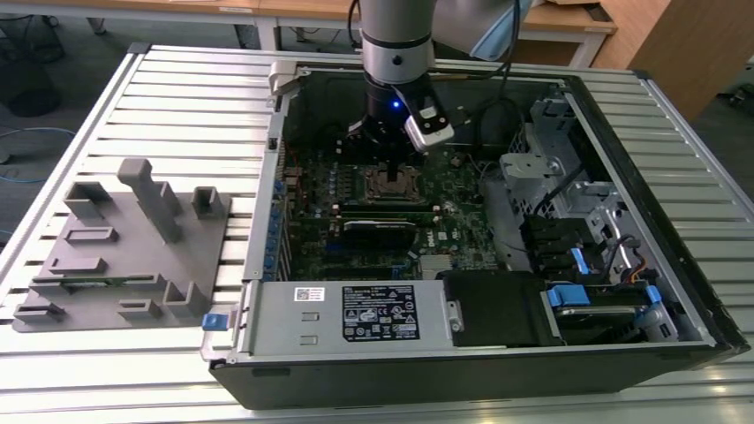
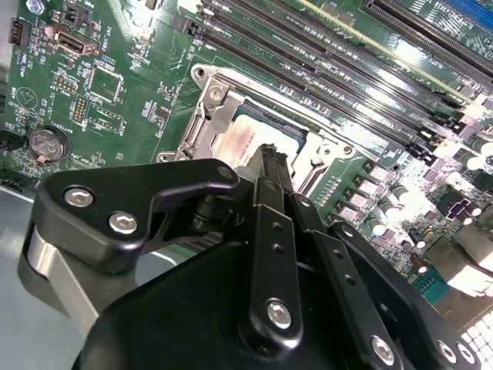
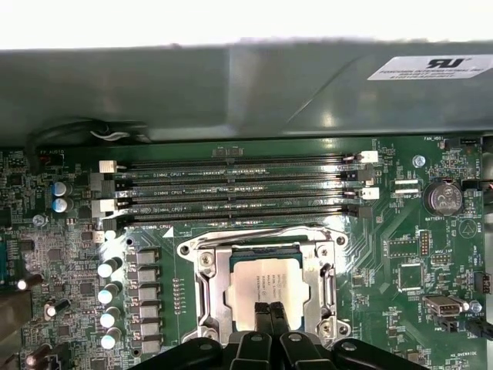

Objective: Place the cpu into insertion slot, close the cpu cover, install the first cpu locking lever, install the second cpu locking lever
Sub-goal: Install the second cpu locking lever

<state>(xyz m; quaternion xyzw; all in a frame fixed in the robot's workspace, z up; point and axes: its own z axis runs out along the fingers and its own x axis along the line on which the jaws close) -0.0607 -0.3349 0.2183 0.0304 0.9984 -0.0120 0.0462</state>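
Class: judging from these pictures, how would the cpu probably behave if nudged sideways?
The cpu looks flat and metal-topped, so probably stiff and unlikely to tip. It sits inside the cpu cover frame, which would likely stop sliding. Its smooth top may be slippery.

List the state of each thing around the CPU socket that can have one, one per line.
cpu: seated flat in the insertion slot.
cpu cover: closed down around the cpu, chip top showing through its window.
gripper: fingers shut together, tips at the cpu's top.
memory slots: empty except for one stick.
computer case: side open, lying on the table.
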